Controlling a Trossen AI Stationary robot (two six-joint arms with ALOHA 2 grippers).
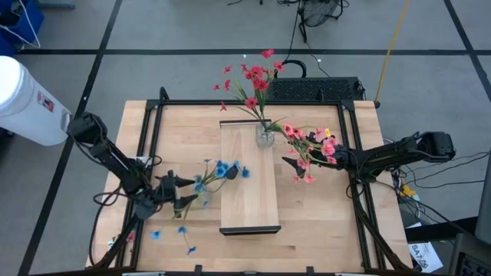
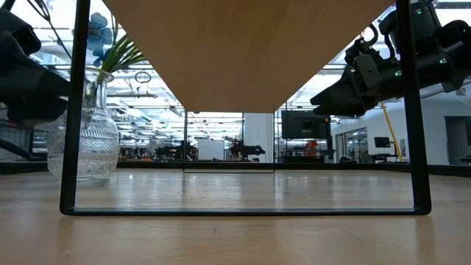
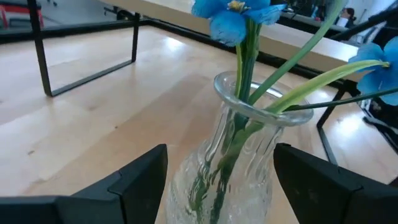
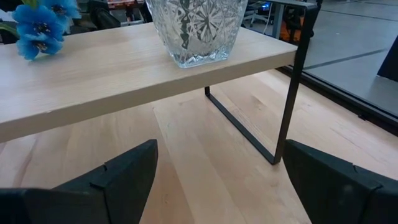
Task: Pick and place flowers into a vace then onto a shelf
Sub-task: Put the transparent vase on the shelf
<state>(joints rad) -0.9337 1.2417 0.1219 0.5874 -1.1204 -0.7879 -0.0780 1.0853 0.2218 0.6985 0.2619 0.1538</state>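
The shelf (image 1: 249,192) is a pale plank on black wire legs, standing mid-table. A cut-glass vase (image 1: 265,136) with red-pink flowers (image 1: 253,80) stands on its far end; pink sprays (image 1: 311,146) spread right, over my right arm. A second clear vase (image 3: 230,155) stands on the tabletop left of the shelf. It holds blue flowers (image 1: 222,170) that lean over the shelf's left edge. My left gripper (image 3: 221,152) is open, one finger on either side of this vase with gaps showing. My right gripper (image 1: 291,169) is open, right of the shelf.
Blue blossoms (image 1: 182,230) on stems from the left vase hang over the table near the shelf's near-left corner. The shelf's black legs (image 2: 70,110) stand beside the blue-flower vase (image 2: 82,132). A dark box (image 1: 314,90) sits beyond the far edge. Bare tabletop (image 1: 322,222) lies right of the shelf.
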